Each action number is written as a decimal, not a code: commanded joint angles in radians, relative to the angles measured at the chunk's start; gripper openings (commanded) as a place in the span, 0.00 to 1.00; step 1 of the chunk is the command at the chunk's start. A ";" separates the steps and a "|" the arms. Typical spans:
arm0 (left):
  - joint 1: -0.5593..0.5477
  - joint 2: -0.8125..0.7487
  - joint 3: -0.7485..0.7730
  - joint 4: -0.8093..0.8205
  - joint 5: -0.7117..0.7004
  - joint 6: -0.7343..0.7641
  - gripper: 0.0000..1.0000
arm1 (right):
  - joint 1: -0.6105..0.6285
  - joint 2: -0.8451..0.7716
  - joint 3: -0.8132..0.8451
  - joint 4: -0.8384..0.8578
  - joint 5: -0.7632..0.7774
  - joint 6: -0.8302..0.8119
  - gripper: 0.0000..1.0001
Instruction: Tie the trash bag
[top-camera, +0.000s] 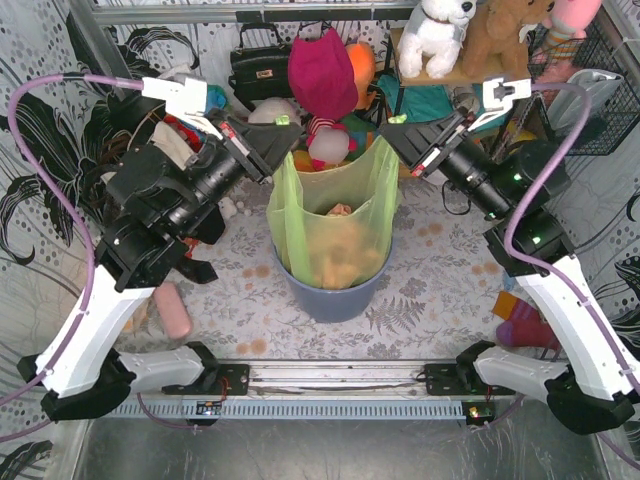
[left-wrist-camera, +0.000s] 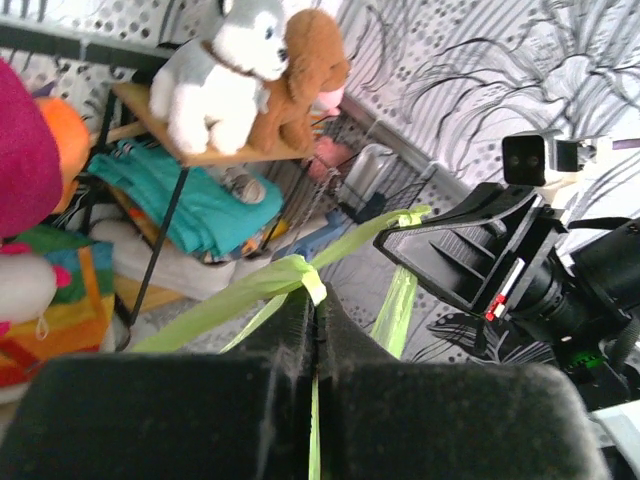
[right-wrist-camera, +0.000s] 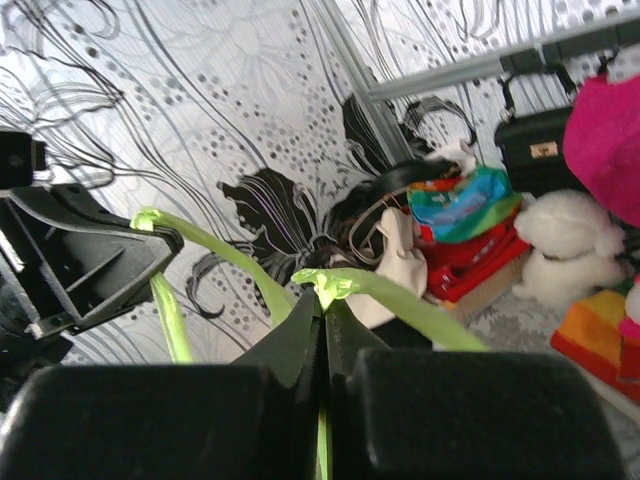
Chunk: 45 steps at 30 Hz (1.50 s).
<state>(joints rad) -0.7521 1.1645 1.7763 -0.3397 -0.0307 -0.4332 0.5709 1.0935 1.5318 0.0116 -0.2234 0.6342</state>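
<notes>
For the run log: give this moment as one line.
left gripper: shut on trash bag rim, left side | right gripper: shut on rim, right side | bag: in bin, mouth open, no knot

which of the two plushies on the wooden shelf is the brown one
The brown dog, on the right of the pair in the left wrist view. The husky right beside it is white and grey instead.
</notes>
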 joint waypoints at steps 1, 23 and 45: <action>0.009 -0.004 -0.046 0.077 -0.088 0.014 0.02 | 0.000 0.005 -0.049 0.081 0.022 0.028 0.00; 0.153 0.140 0.126 0.021 0.020 -0.047 0.02 | 0.000 0.055 0.076 -0.028 0.047 -0.022 0.00; 0.182 0.130 0.200 0.032 0.158 -0.013 0.03 | 0.000 0.136 0.189 0.000 -0.011 0.007 0.00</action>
<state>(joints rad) -0.5755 1.2503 1.8061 -0.3450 0.1020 -0.4736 0.5709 1.1839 1.5654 -0.0422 -0.2134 0.6430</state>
